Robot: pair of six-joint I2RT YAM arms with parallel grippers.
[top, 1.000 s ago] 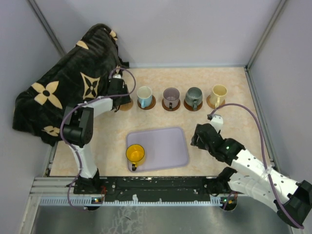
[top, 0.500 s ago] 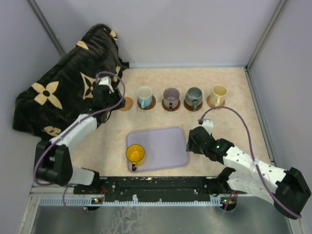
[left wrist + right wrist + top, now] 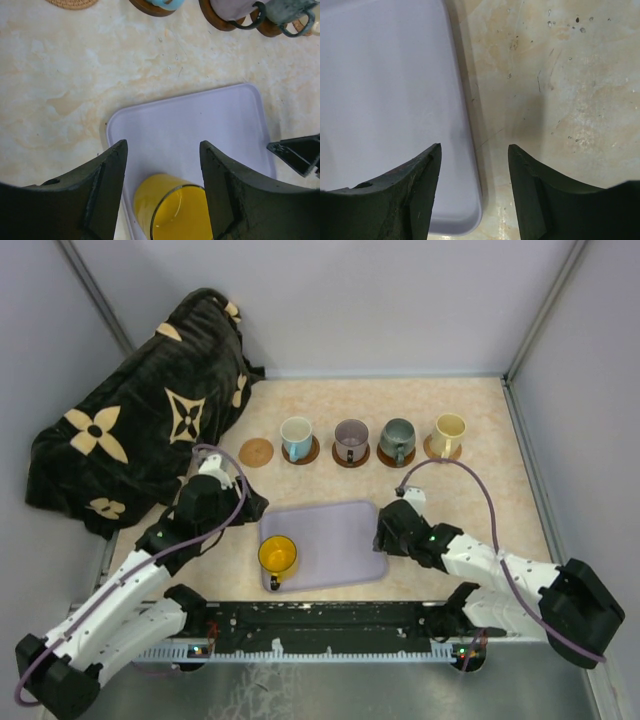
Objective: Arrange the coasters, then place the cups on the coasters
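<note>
Sitting on lavender tray (image 3: 340, 540): 1 yellow cup (image 3: 277, 555) (apparently empty)

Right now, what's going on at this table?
Four cups, white-and-blue, mauve, grey-green and cream, stand on coasters in a row at the far side. A fifth coaster at the row's left end is bare. The yellow cup sits on the lavender tray, and the open left gripper hovers near it, holding nothing. The open right gripper hangs over the tray's right edge, also empty.
</note>
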